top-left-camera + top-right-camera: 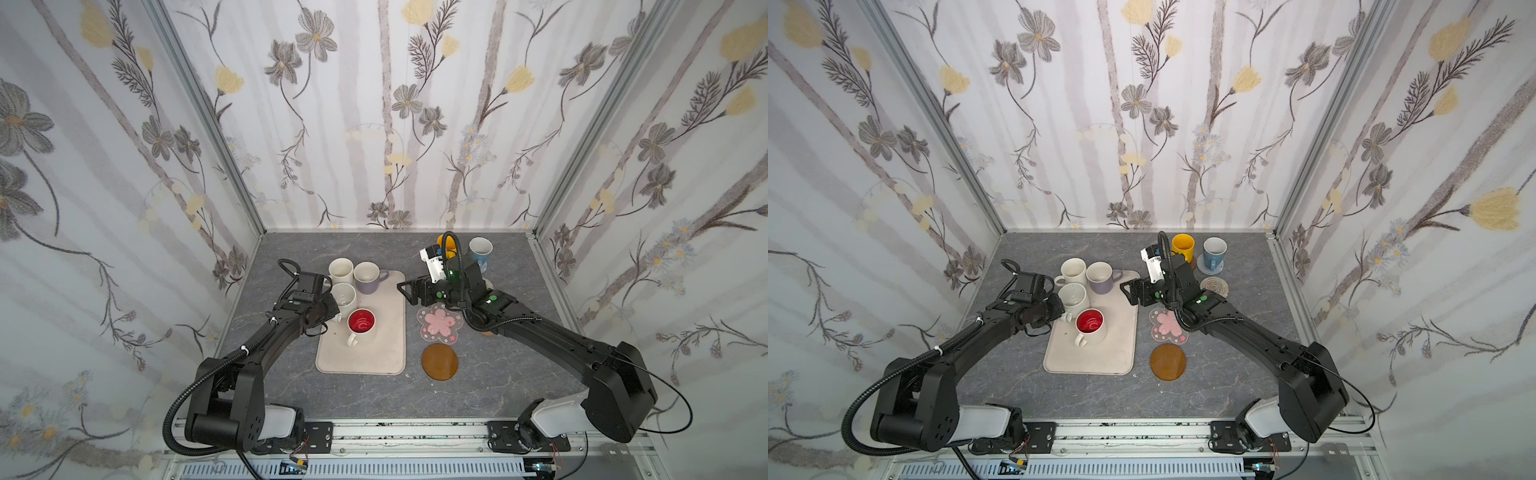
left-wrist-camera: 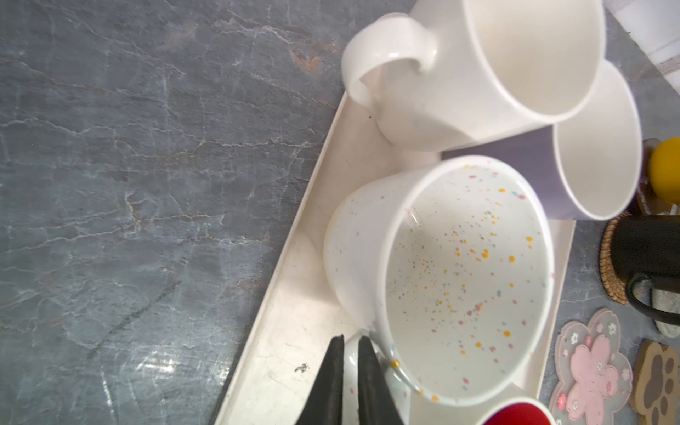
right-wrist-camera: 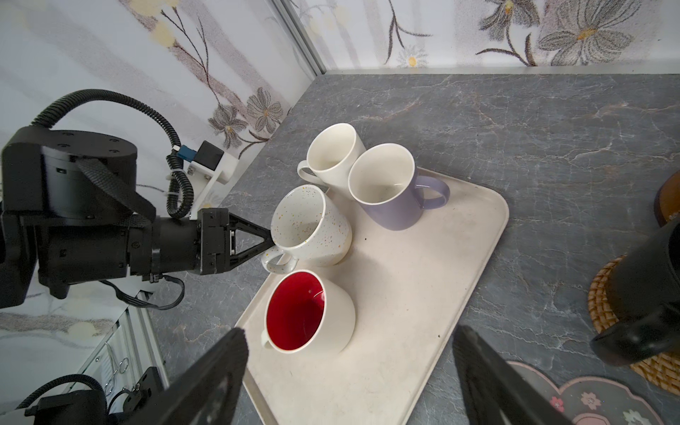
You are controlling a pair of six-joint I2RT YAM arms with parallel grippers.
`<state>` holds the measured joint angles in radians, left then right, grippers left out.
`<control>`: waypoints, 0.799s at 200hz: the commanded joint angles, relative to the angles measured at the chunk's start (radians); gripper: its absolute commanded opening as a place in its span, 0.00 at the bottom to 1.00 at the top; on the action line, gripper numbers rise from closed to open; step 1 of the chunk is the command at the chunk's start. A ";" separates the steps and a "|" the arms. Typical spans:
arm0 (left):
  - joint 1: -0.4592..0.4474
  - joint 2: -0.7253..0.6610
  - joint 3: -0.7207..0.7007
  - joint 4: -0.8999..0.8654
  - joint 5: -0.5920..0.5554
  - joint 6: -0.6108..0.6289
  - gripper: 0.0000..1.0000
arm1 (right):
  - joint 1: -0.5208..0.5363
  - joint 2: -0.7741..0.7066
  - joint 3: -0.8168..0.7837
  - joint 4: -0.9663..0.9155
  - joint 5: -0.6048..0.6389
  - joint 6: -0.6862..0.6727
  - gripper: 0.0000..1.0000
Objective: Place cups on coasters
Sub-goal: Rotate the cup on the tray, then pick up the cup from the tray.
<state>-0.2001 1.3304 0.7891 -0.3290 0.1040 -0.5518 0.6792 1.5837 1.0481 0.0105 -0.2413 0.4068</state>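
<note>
Four cups are pictured standing on the beige tray (image 3: 423,294) on the grey table (image 1: 498,374): a plain white mug (image 3: 331,154), a lavender mug (image 3: 386,187), a speckled white mug (image 3: 312,228) and a red-lined white mug (image 3: 305,312). The left claw (image 2: 349,371) is seen at the speckled mug's handle, its jaws set narrow with the handle showing between them. Whether the handle is actually pinched cannot be told. The right claw (image 1: 409,293) is held wide and empty over the tray's right edge, just beside the pink flower coaster (image 1: 439,323). At the back of the table, the yellow mug (image 1: 1182,245) is set on a brown coaster (image 1: 1192,262) and the blue-patterned mug (image 1: 1214,251) on the grey coaster (image 1: 1204,266). The black mug (image 3: 644,287) is seated on the golden woven coaster (image 3: 603,294). The flower coaster, the brown disc (image 1: 439,361) and the paw coaster (image 2: 658,379) are left bare.
</note>
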 commanded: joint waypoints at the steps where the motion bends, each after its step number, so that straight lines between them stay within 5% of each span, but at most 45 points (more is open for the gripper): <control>1: -0.002 -0.048 -0.007 0.002 0.014 0.004 0.29 | 0.000 0.005 0.000 0.034 -0.006 -0.013 0.88; 65: -0.016 -0.085 0.021 -0.050 0.090 0.087 0.41 | -0.001 -0.012 -0.008 0.011 0.021 -0.022 0.91; 160: -0.087 0.062 0.057 -0.082 -0.061 0.118 0.46 | -0.005 -0.014 -0.012 -0.005 0.035 -0.035 0.93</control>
<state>-0.2844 1.3613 0.8288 -0.3939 0.0967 -0.4484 0.6765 1.5711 1.0355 0.0021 -0.2104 0.3836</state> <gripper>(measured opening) 0.463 0.928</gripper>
